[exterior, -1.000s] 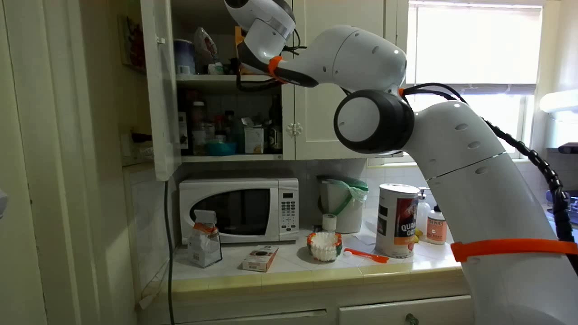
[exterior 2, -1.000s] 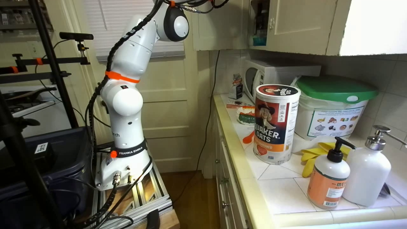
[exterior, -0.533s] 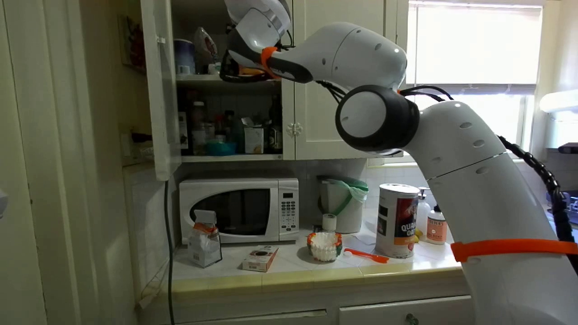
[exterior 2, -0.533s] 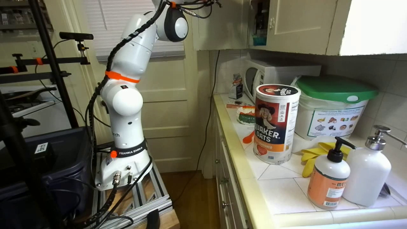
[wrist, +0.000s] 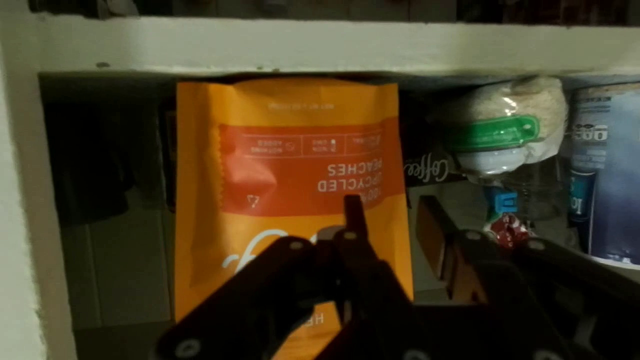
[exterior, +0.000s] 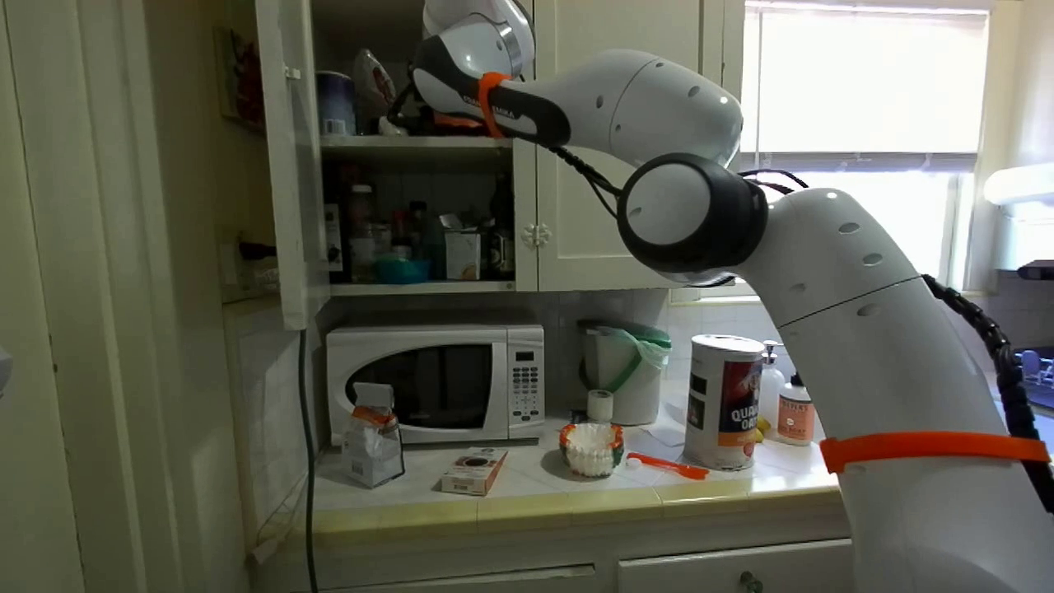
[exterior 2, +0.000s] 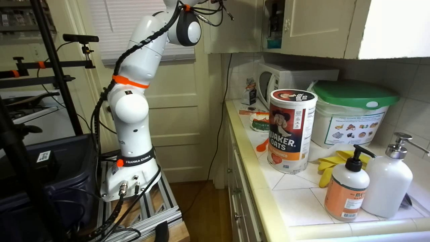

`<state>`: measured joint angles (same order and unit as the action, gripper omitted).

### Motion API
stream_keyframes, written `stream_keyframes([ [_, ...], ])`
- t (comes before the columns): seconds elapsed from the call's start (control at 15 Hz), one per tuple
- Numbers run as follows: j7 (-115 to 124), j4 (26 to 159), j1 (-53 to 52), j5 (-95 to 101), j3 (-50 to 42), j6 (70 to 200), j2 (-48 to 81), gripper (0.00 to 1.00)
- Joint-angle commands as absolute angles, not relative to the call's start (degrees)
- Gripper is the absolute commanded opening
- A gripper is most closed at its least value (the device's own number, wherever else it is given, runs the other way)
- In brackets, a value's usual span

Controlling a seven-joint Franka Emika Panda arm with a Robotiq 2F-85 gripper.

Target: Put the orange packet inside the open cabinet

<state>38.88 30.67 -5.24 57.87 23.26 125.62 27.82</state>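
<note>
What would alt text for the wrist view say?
An orange packet stands upright in the open cabinet, though this view shows it upside down. The open pincer is in front, one finger overlapping the packet, contact unclear. Picture right: a blue container and a bag with a green clip.

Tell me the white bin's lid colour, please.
Green; the lid shows best in an exterior view.
</note>
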Motion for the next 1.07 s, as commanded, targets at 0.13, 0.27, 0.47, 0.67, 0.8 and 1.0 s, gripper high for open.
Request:
stream_keyframes([
  [0.13, 38.9, 30.7, -5.4, 57.9, 23.2, 125.6, 27.9, 0.17],
  [0.27, 38.9, 30.7, -5.6, 57.9, 23.2, 125.6, 27.9, 0.17],
  [0.47, 39.1, 30.7, -5.5, 58.1, 23.0, 125.2, 28.1, 0.03],
  [0.67, 39.3, 30.7, -5.3, 58.3, 22.5, 124.9, 28.8, 0.01],
  [0.8, 39.5, 30.8, -5.2, 58.6, 21.9, 124.6, 29.2, 0.0],
  [1.0, 40.1, 30.6, -5.6, 59.5, 20.6, 124.1, 29.8, 0.0],
])
